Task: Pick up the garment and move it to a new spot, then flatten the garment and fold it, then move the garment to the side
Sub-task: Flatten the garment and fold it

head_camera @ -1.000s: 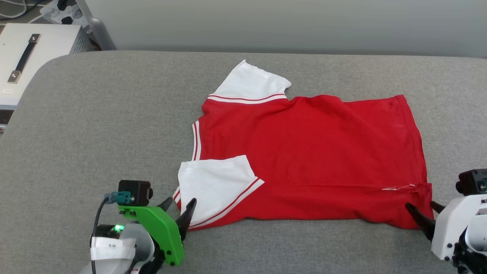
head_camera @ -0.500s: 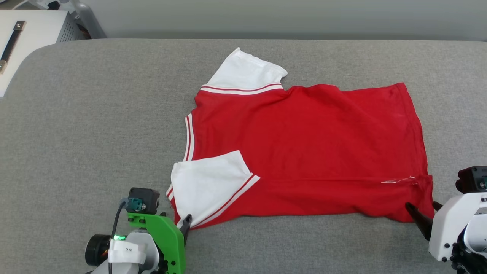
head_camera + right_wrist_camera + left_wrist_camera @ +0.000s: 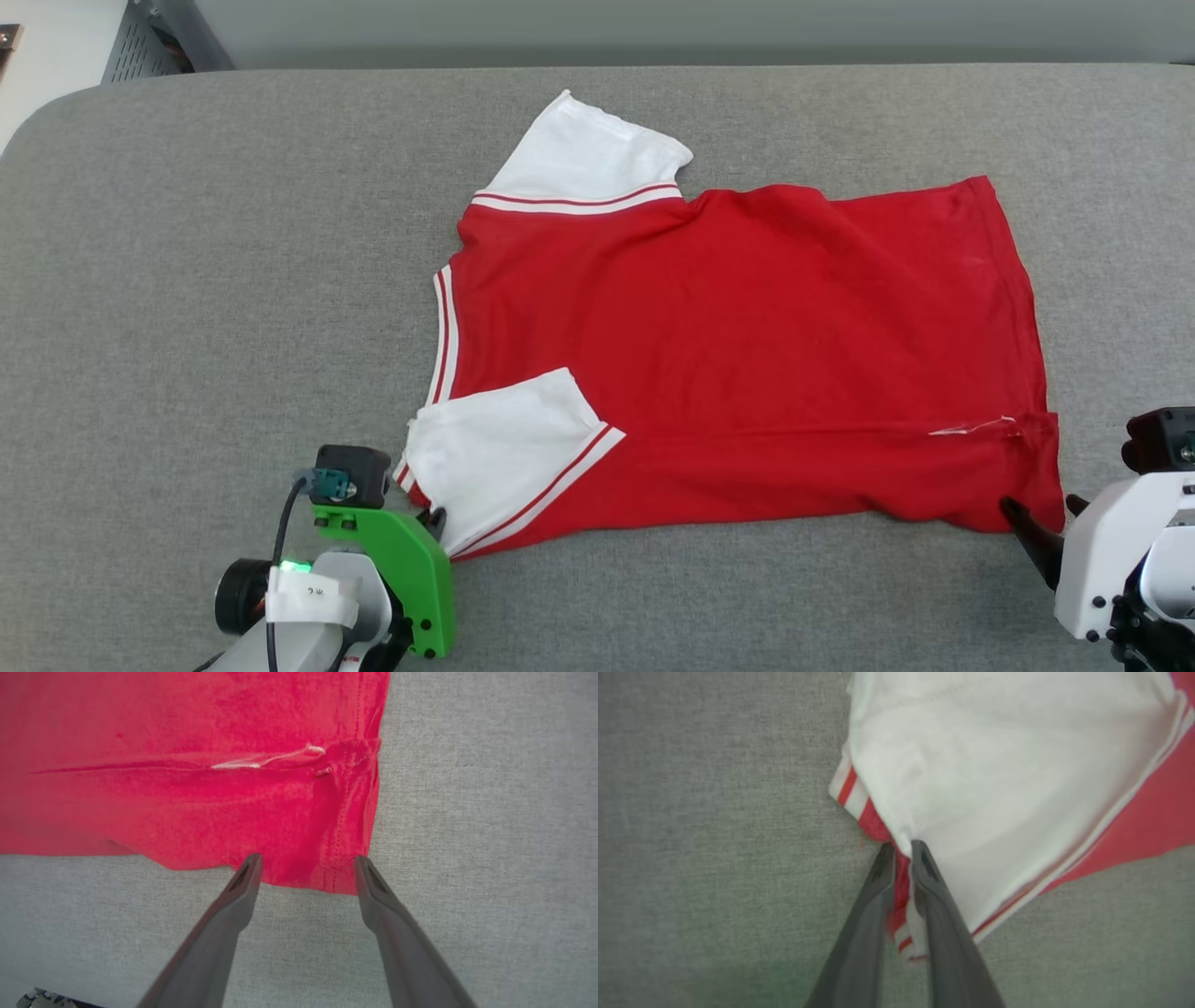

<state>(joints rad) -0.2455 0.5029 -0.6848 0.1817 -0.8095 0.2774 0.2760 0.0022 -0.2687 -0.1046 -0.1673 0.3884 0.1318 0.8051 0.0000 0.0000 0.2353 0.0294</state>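
Note:
The garment (image 3: 747, 355) lies plain red side up on the grey padded table (image 3: 233, 280), collar to the left and hem to the right. One white sleeve points away from me and the other is folded onto the body. My left gripper (image 3: 435, 519) is at the near left corner, and the left wrist view shows the left gripper (image 3: 902, 847) shut on the garment (image 3: 994, 788), pinching striped trim and white sleeve edge. My right gripper (image 3: 1041, 511) is at the near right hem corner. There the right gripper (image 3: 308, 861) is open, its tips straddling the corner of the garment (image 3: 187, 788).
A white cabinet top (image 3: 37, 47) and a grey vented unit (image 3: 140, 47) sit beyond the table's rounded far left corner. A pale wall runs behind the table. Bare grey padding surrounds the garment on all sides.
The left gripper has lowered onto the near sleeve corner and shut on it. The right gripper has held still and open. The head camera has tilted, shifting the whole picture.

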